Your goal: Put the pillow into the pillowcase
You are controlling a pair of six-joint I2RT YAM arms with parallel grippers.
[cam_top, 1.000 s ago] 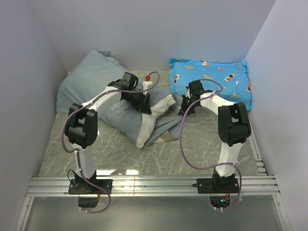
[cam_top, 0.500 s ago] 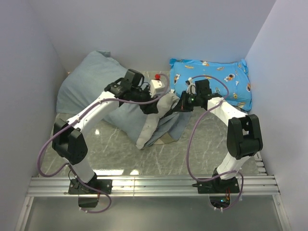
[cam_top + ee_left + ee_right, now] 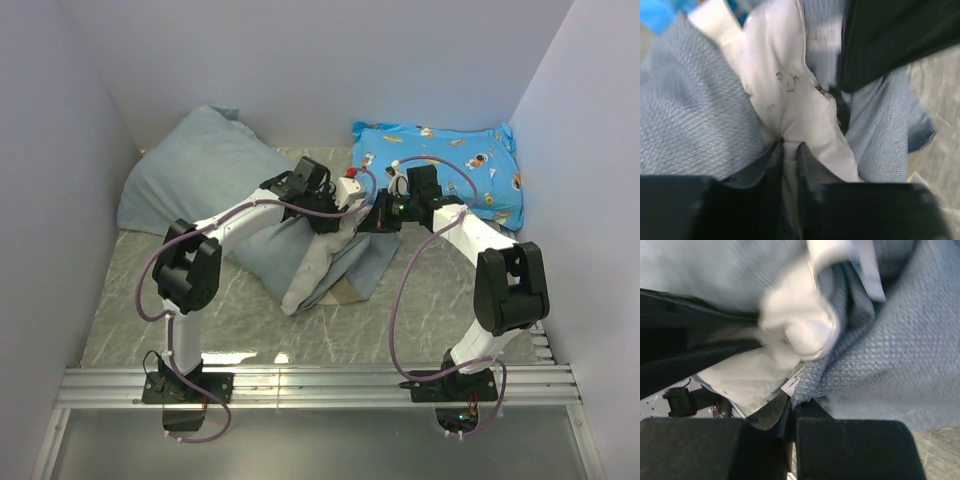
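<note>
Your left pincer (image 3: 790,147) is pinching the puffy plain white pillow (image 3: 308,268), and your right pincer (image 3: 792,409) is clamped on the edge of the limp grey-blue fabric pillowcase (image 3: 200,175). The pillow's white end sticks out of the case mouth, mid grey marble table (image 3: 450,290).

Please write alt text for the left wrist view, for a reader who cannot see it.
The left gripper pinches a fold of the white pillow, with the grey-blue pillowcase bunched on both sides. A black robot part fills the upper right.
</note>
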